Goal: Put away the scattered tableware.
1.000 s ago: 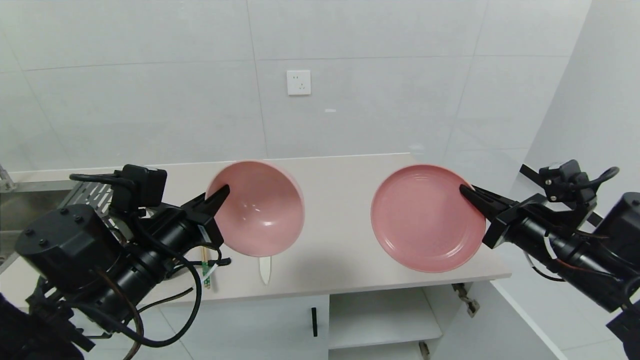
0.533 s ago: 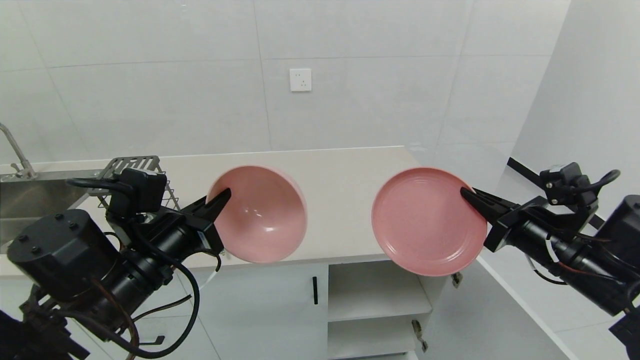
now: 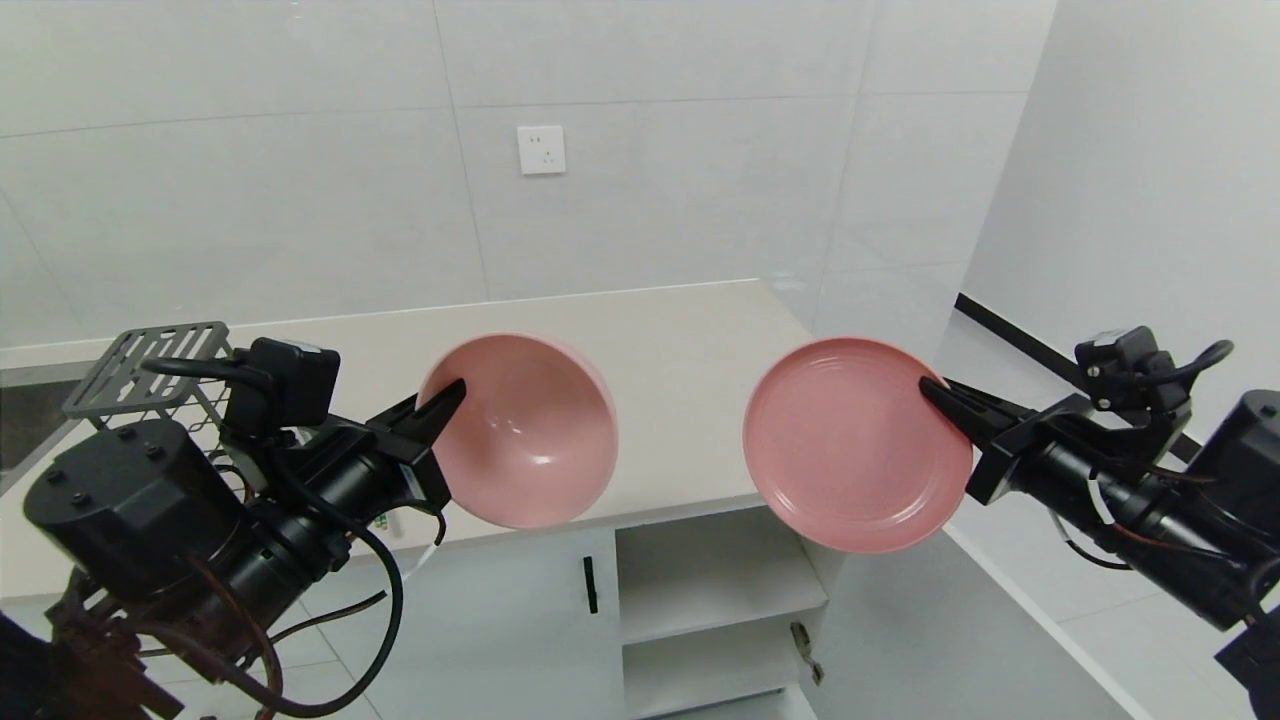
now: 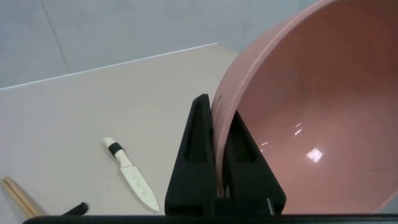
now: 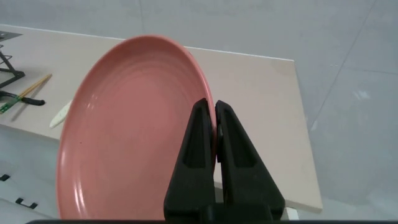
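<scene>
Jaws clamped on both arms. Head view: left gripper (image 3: 450, 388) pinches the bowl (image 3: 530, 440) at centre left, right gripper (image 3: 928, 385) the plate (image 3: 850, 450) at centre right. Left wrist view: knife (image 4: 130, 180) and chopsticks (image 4: 18, 194) lie on the counter (image 4: 74, 106). Right wrist view: 2 fingers (image 5: 199, 143) straddle the plate's rim.

No legible text or numbers; perhaps faint, unreadable marks on the knife (image 4: 135, 182).

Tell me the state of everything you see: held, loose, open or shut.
Pink round bowl, held tilted by its rim.
Pink round plate, held tilted by its rim.
Left gripper, shut on the bowl.
Right gripper, shut on the plate.
White knife, lying flat on the counter.
White right-hand cabinet door, open.
</scene>
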